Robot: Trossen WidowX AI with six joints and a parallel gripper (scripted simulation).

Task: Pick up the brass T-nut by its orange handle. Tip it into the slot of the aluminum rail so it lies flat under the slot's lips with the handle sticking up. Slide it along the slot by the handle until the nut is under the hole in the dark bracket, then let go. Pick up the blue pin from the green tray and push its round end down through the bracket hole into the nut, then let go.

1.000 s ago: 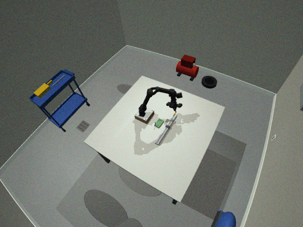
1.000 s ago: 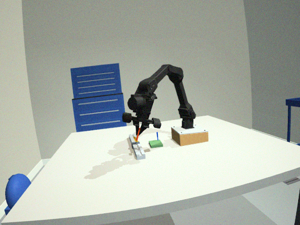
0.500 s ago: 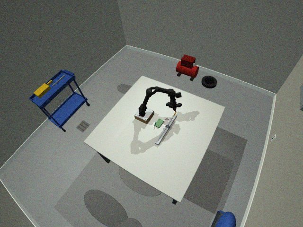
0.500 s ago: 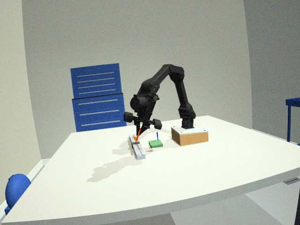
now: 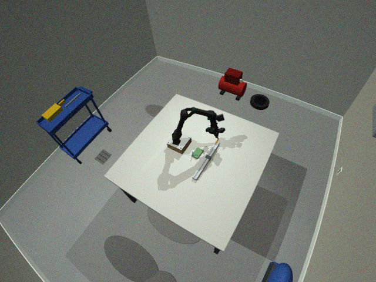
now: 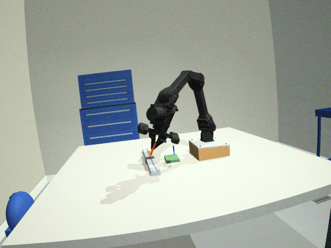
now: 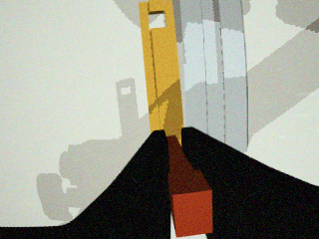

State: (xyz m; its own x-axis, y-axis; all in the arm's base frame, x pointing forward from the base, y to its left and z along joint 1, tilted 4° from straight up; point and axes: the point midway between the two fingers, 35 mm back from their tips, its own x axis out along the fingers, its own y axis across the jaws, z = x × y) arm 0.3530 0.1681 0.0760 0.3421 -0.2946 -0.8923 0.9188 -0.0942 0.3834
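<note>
My gripper (image 5: 217,137) (image 6: 152,147) (image 7: 173,139) is shut on the orange handle (image 6: 153,146) (image 7: 192,214) of the brass T-nut. The brass nut (image 6: 149,153) (image 7: 165,60) is a long bar with a square hole near its far end. In the wrist view it covers the left edge of the aluminum rail (image 5: 198,174) (image 6: 154,171) (image 7: 234,60), outside the visible slot line; its exact height and any contact are unclear. The handle leans. The dark bracket (image 5: 208,157) (image 6: 150,157) sits across the rail's middle. The blue pin (image 6: 174,150) stands upright in the green tray (image 5: 198,152) (image 6: 171,159).
The arm's base box (image 5: 179,145) (image 6: 213,152) stands behind the tray, on the side away from the rail. The white table (image 5: 170,209) (image 6: 213,197) carries everything. A blue cart (image 5: 81,133), a red compressor (image 5: 232,84) and a black tire (image 5: 259,101) are off the table.
</note>
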